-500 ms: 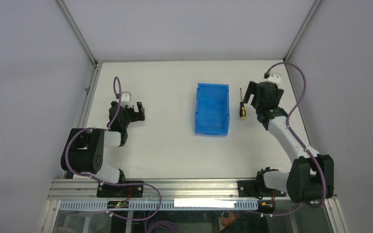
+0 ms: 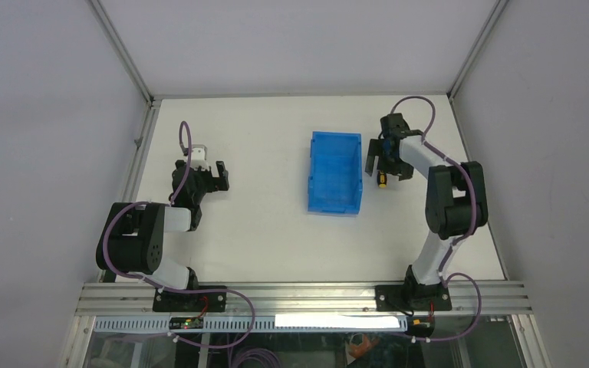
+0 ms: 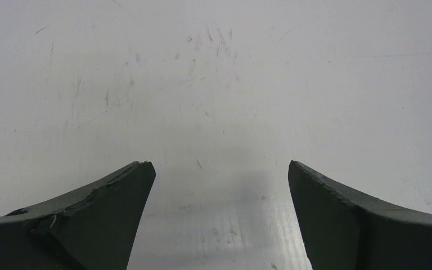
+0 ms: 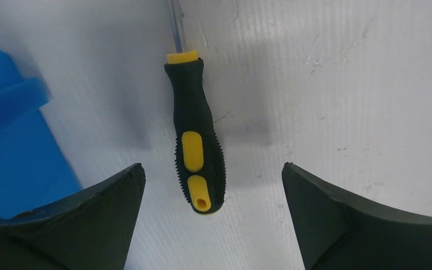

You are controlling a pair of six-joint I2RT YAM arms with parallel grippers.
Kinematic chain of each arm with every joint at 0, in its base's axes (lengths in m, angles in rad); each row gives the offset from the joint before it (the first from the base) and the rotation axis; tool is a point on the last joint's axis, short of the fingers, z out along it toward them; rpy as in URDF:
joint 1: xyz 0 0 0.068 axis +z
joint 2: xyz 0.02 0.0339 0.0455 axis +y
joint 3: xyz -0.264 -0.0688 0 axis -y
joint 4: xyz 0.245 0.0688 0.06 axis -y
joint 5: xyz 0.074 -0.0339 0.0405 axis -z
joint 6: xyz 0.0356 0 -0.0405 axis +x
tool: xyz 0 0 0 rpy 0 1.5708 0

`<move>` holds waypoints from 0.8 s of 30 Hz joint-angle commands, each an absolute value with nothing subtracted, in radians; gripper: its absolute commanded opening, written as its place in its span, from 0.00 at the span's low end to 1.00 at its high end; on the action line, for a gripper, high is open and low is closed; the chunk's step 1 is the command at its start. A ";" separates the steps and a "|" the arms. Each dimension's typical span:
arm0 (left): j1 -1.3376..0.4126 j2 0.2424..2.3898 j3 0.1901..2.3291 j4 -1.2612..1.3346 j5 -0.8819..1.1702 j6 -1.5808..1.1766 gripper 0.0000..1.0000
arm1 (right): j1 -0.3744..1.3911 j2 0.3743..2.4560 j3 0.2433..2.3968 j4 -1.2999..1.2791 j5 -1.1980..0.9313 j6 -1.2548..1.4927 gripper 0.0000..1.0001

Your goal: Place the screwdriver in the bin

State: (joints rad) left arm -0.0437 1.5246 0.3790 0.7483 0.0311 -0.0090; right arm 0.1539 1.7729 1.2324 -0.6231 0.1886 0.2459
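The screwdriver [image 4: 196, 147], with a black-and-yellow handle and a thin shaft, lies flat on the white table just right of the blue bin [image 2: 335, 172]. In the top view only its yellow handle end [image 2: 383, 182] shows under my right gripper [image 2: 384, 159]. The right gripper [image 4: 214, 174] is open, low over the handle, with one finger on each side and neither touching it. A corner of the bin [image 4: 11, 146] shows at the left of the right wrist view. My left gripper [image 2: 216, 176] is open and empty over bare table at the far left [image 3: 219, 169].
The table [image 2: 268, 230] is white, bounded by a metal frame and grey walls. The bin stands a little right of the table's middle with nothing seen inside. The right arm's elbow [image 2: 454, 201] is folded up over the right side.
My right arm has swung in and folded; its gripper has moved left and down over the screwdriver, hiding most of it from above. The left arm has not moved.
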 commanded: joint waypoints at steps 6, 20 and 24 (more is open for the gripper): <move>-0.037 1.506 0.385 0.798 0.041 -0.012 0.99 | 0.147 1.923 1.293 -0.654 0.223 0.274 0.28; -0.038 1.506 0.385 0.798 0.041 -0.011 0.99 | 0.205 1.449 1.218 -0.705 0.046 0.272 0.00; -0.038 1.506 0.385 0.798 0.041 -0.012 0.99 | 0.371 1.324 1.190 -0.694 0.012 0.280 0.00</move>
